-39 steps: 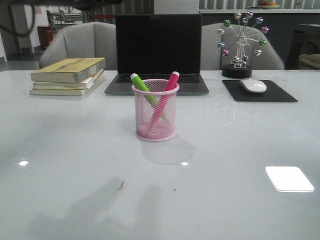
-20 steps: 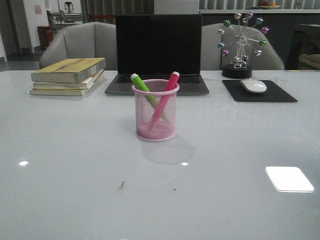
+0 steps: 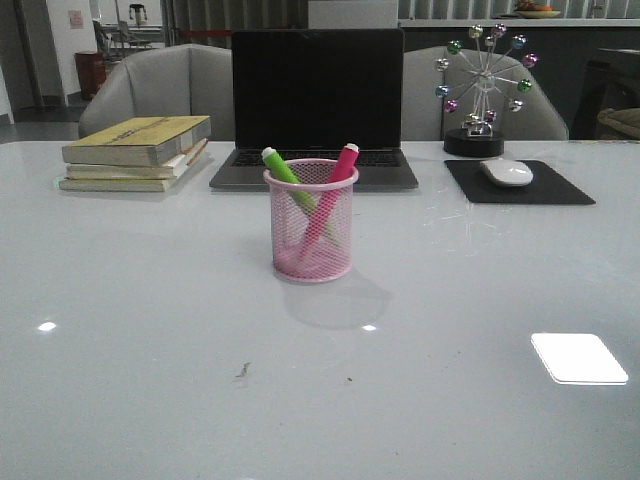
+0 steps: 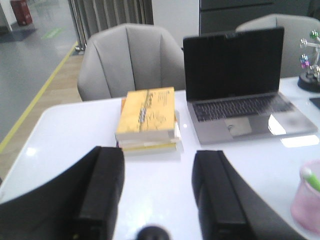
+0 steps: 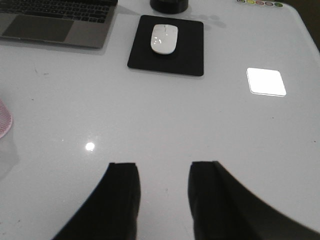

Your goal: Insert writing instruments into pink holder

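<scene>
Arm shadows gone | mesh pink holder unmoved, markers crossed | both jaws apart, empty

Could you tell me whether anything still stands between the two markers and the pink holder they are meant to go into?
Nothing visible does. The green marker and the pink marker already stand crossed inside the pink holder, and both the left gripper and the right gripper are open, holding nothing.

Left gripper: two broad, flat-faced matte black fingers, rounded dark knob between. Right gripper: matching plain black fingers.
</scene>
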Robot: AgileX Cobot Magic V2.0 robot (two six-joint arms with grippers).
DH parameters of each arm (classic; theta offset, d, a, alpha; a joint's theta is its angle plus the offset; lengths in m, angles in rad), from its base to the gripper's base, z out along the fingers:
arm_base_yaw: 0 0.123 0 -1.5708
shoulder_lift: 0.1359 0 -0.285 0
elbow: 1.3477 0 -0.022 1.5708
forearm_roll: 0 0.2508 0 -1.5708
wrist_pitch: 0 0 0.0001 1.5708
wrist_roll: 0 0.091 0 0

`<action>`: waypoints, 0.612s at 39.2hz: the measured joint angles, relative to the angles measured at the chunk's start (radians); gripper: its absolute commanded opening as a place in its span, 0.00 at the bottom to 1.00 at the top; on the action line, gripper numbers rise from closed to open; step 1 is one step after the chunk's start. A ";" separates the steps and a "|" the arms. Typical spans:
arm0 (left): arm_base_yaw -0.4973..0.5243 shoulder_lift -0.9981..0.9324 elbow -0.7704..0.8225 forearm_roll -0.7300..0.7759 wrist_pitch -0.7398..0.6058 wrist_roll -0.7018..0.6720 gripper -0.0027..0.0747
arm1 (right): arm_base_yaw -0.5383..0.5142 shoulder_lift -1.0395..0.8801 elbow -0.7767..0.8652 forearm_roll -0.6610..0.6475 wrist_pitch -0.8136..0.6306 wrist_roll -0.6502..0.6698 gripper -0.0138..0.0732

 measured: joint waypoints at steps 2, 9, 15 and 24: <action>0.000 -0.036 0.040 0.000 0.004 0.000 0.47 | 0.002 -0.018 0.000 0.002 0.012 0.000 0.59; 0.000 -0.161 0.126 0.002 0.009 0.000 0.46 | 0.002 -0.078 0.000 0.005 0.056 0.000 0.59; 0.002 -0.190 0.149 0.005 0.009 0.000 0.46 | 0.002 -0.086 0.000 0.013 0.067 0.000 0.42; 0.002 -0.190 0.149 0.005 -0.018 0.000 0.46 | 0.002 -0.086 0.000 0.041 0.098 0.000 0.23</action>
